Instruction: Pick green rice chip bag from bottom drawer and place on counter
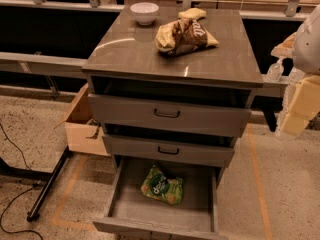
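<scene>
One bowl [144, 12]; end effector [299, 109] beside counter [135, 54]

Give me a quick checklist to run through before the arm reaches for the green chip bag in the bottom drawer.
1. Bottom drawer pulled open: ok.
2. Green rice chip bag lying exposed inside it: ok.
3. Bag forward of the middle drawer front, reachable from above: ok.
4. End effector at right edge of view, well apart from the bag: ok.
5. Bare counter space in front of white bowl and brown snack bag: ok.
</scene>
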Robot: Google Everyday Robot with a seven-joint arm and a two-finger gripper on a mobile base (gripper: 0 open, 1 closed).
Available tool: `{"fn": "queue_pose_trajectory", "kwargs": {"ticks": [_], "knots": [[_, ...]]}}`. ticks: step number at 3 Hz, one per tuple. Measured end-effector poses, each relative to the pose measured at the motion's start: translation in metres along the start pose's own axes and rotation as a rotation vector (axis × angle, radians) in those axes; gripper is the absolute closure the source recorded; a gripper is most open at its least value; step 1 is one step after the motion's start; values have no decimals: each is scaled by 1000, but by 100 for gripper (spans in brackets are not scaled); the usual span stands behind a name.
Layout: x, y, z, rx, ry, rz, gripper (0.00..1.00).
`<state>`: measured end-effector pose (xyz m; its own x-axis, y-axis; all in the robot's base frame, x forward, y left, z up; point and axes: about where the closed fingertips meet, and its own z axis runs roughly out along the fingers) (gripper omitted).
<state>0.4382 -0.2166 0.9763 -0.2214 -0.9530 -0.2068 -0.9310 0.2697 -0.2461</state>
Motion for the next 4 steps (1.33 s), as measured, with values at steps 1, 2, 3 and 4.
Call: {"fn": "queue_pose_trajectory", "kwargs": {"ticks": [1,2,3,4], "knots": [[0,0,0,0,0,0,0],[3,3,25,-46,-51,33,0],[-1,14,63,-61,-146,36,0],[-4,33,105,-26,-206,-13,0]]}}
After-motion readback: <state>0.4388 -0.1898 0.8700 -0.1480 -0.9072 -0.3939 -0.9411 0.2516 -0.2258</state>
